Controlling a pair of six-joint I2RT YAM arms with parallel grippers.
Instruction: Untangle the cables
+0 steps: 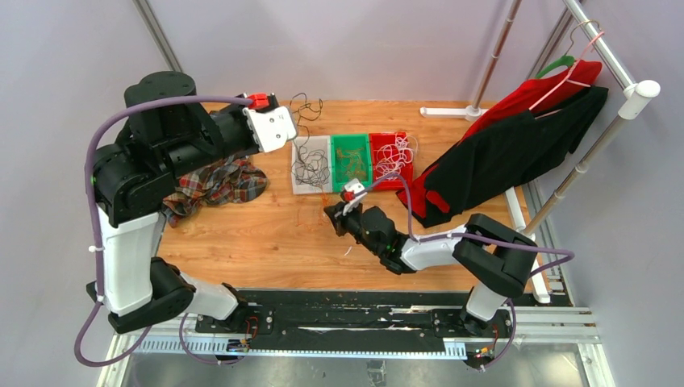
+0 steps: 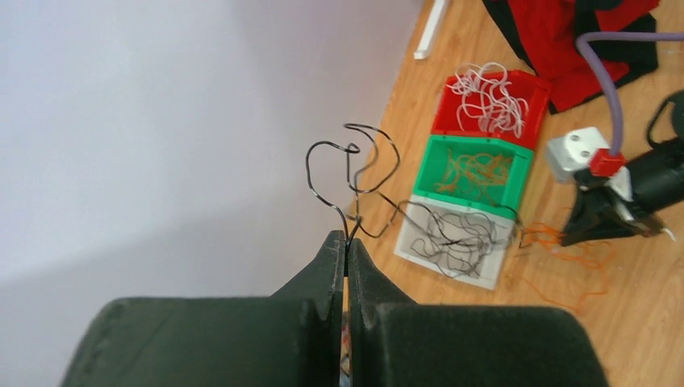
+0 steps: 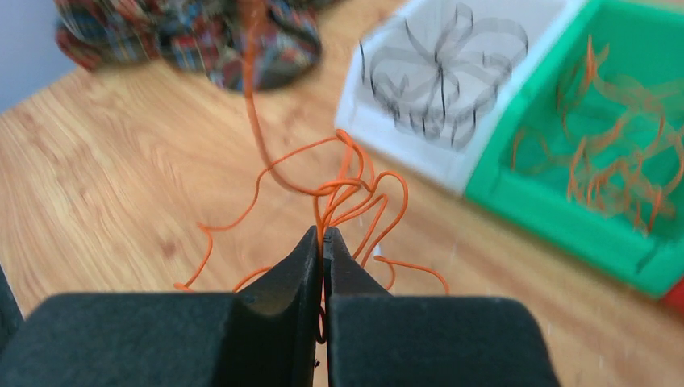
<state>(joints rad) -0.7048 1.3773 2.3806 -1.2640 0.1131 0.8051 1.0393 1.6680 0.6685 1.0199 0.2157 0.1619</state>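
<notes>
My left gripper [image 2: 347,242] is held high at the back left and is shut on a thin black cable [image 2: 355,169]. The cable loops above the fingertips and trails down toward the white bin [image 2: 419,254], which holds more black strands. My right gripper [image 3: 323,234] is low over the wooden table in front of the bins. It is shut on a tangle of orange cable [image 3: 355,189], part of which lies on the wood [image 2: 565,250]. The green bin [image 1: 334,165] holds orange strands. The red bin [image 1: 376,141] holds white ones.
A plaid cloth [image 1: 214,181] lies on the table's left side under the left arm. A red and black garment [image 1: 516,145] hangs from a rack [image 1: 621,76] at the right, with its hem reaching the table beside the red bin.
</notes>
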